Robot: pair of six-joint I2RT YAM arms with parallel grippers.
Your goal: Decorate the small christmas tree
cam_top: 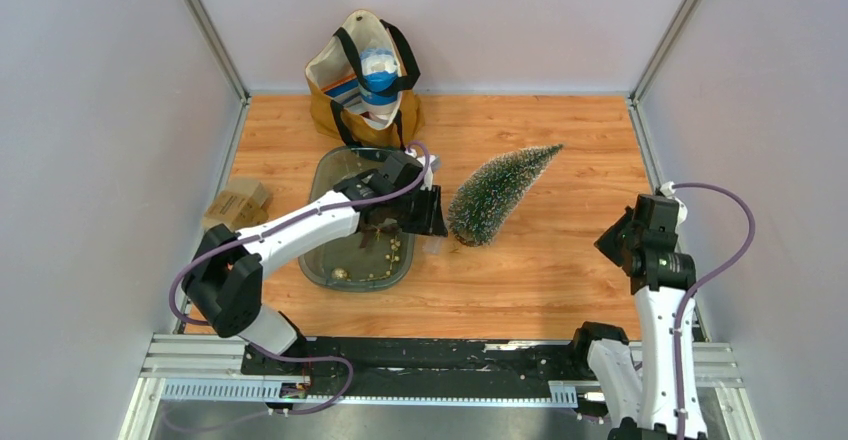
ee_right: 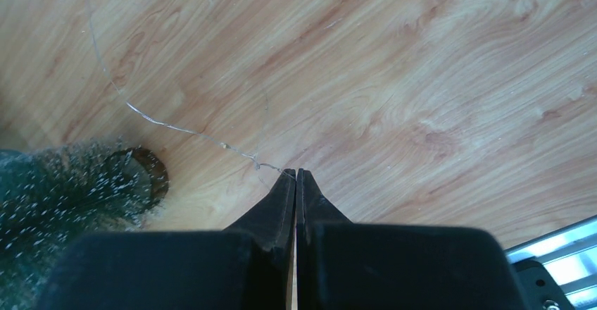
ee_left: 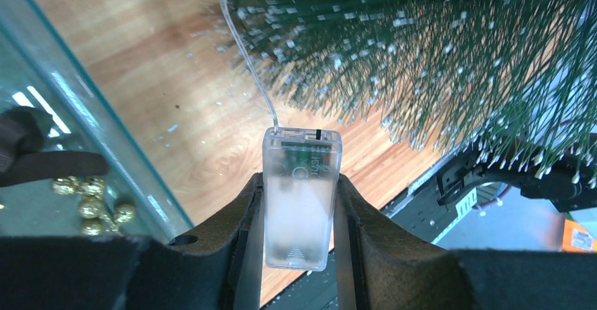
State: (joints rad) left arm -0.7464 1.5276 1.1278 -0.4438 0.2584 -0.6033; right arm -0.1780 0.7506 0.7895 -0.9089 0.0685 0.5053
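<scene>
Nearest us, at the lower right of the overhead view, the right gripper (ee_right: 296, 172) has its black, wedge-shaped fingers pressed flat together. A hair-thin silvery wire (ee_right: 176, 128) comes in from the upper left of its wrist view and ends exactly at the tips, nipped between them. Beneath lies the table (cam_top: 560, 260), a smooth orange-brown wood-grain laminate.

Left of centre, the left gripper (ee_left: 300, 181) is clamped on a small battery box (ee_left: 301, 211). The box is a rounded rectangular case of clear plastic with a green circuit board showing through and a thin clear lead leaving its top. We see raised marks on the case but cannot read them.

Beside that gripper sits the tray (cam_top: 335, 170), a clear tub with rounded corners and a greenish rim, holding a string of shiny gold beads (cam_top: 393, 252).

Just beside the tray's right edge, in the middle of the overhead frame, the small christmas tree (cam_top: 500, 192) lies on its side on the table. Its round base points lower left and its tip upper right. It is a bristly dark green cone with white frosted needle tips.

At the left wall a brown cardboard box (cam_top: 238, 205) bears print too small to read.

Farthest, at top centre-left, a tote bag (cam_top: 325, 110) stands open. It is mustard fabric below and cream above, with black strap handles and blue and white things inside.
</scene>
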